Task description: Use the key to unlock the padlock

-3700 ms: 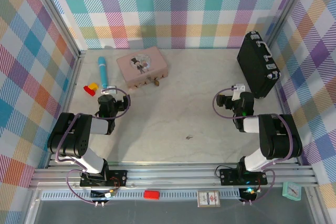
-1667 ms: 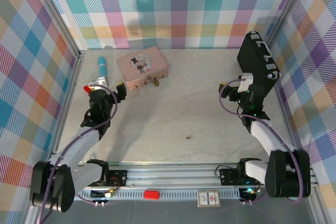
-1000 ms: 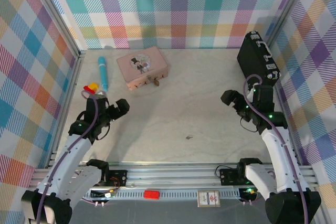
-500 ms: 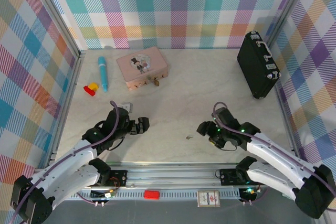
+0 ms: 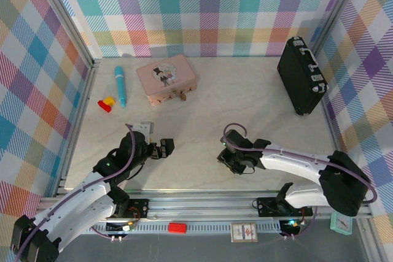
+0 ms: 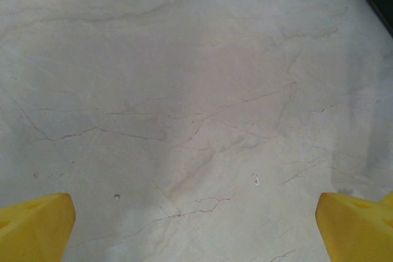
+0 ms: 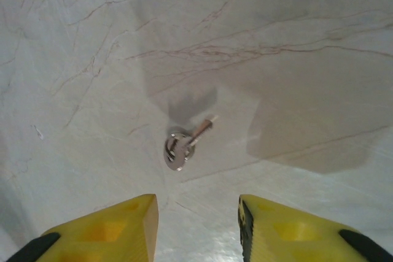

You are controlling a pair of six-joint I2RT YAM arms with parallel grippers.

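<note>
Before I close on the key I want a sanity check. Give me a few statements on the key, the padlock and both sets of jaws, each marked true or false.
1. The key lies loose on the table, just ahead of the right jaws. True.
2. The right jaws are shut. False: they are open, with a clear gap between them and nothing in it.
3. The padlock sits at the near edge of the pink box. True.
4. The left jaws are holding the padlock. False: they are wide open over bare table, and the padlock is well ahead of them by the box.
</note>
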